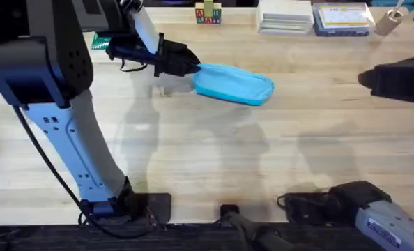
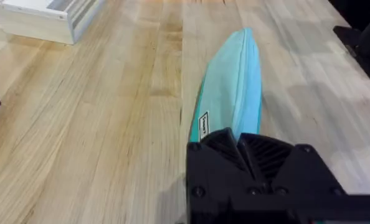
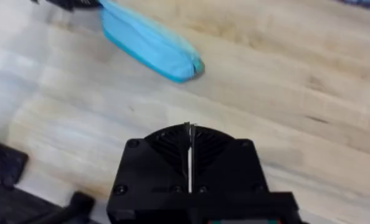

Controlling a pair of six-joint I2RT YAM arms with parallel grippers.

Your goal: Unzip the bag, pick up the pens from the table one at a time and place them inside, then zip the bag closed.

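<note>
The left gripper [image 1: 193,68], fingers clenched on the bag [image 1: 233,85] at its 9 o'clock end, should hold steady; the right gripper [image 3: 189,152], fingers pressed together and empty, is moving at 3 o'clock

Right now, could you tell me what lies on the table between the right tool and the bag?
Nothing: in the right wrist view, only bare table separates the right tool from the bag; the overhead view agrees.
</note>
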